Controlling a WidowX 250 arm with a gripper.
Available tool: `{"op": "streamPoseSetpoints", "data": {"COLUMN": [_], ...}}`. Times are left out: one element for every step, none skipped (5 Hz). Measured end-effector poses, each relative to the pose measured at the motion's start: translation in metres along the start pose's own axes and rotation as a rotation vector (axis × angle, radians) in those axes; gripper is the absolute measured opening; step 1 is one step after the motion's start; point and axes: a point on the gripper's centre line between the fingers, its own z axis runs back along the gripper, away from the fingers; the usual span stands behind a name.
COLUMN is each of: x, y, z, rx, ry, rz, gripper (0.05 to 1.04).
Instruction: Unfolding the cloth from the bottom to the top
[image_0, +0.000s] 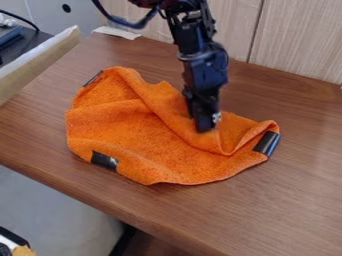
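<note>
The black gripper hangs down from the top, its tip against the right-centre part of the orange cloth. Around the tip the cloth is rumpled, with a long fold running from its upper left to the lower right of the gripper. Black tape patches mark the cloth at its lower left edge, its right corner and its upper left corner. Whether any fabric is held between the fingertips is hidden from this angle.
The cloth lies on a brown wooden table, whose front edge runs diagonally from left to bottom. Pale wood panels stand behind it. A light-coloured board borders the left side, and a white scrap lies at the back edge.
</note>
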Motion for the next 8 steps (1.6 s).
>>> {"op": "streamPoseSetpoints", "data": {"x": [-0.002, -0.001, 0.001, 0.02, 0.044, 0.06, 0.071, 0.089], "y": [0.003, 0.01, 0.014, 0.018, 0.031, 0.043, 0.053, 0.062], "z": [0.004, 0.021, 0.048, 0.071, 0.077, 0.064, 0.04, 0.027], "rx": [-0.004, 0.009, 0.034, 0.033, 0.021, 0.019, 0.014, 0.024], "ry": [-0.007, -0.04, -0.11, -0.189, -0.253, -0.273, -0.272, -0.281], "rz": [0.007, 0.021, 0.041, 0.018, 0.01, 0.013, 0.017, -0.002], "gripper": [0.068, 0.059, 0.058, 0.058, 0.058, 0.058, 0.058, 0.058]}}
